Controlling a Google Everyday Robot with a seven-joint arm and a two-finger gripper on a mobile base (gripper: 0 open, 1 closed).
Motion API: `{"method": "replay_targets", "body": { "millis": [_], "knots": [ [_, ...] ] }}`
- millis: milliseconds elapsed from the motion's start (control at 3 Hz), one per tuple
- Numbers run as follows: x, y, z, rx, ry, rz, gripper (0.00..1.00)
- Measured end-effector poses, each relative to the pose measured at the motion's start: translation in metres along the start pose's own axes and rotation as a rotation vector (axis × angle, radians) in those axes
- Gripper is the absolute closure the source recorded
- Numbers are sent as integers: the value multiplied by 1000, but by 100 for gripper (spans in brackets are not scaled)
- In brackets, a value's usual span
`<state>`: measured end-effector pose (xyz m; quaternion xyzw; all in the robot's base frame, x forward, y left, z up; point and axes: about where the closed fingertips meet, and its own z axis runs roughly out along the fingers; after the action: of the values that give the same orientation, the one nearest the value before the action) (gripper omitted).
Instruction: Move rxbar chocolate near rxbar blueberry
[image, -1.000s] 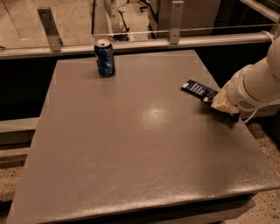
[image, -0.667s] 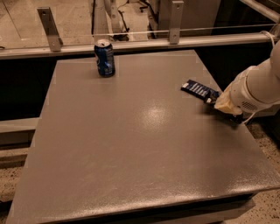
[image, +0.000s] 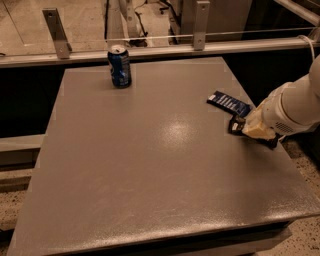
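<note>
The rxbar blueberry (image: 229, 103), a flat dark navy wrapper with white text, lies on the grey table (image: 150, 160) near its right edge. My gripper (image: 252, 128) is low over the table just to the near right of it, at the end of my white arm (image: 292, 107). A black wrapper, the rxbar chocolate (image: 235, 125), shows partly at the gripper, its end a short gap from the blueberry bar. The rest of it is hidden by the gripper.
A blue soda can (image: 120, 66) stands upright at the table's far left. A metal rail with posts (image: 200, 46) runs along the far edge. The table's right edge is close under the arm.
The gripper with the black wrapper has shifted very slightly toward the near right. The blueberry bar and the can have not moved.
</note>
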<state>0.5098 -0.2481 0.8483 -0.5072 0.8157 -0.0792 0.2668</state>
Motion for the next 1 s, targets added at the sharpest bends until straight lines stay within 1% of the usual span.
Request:
{"method": "replay_targets", "body": {
  "millis": [333, 667, 1000],
  "knots": [
    [-11, 2, -4, 3, -30, -9, 5],
    [-27, 2, -23, 27, -117, -16, 0],
    [-24, -10, -41, 56, -248, 14, 0]
  ]
}}
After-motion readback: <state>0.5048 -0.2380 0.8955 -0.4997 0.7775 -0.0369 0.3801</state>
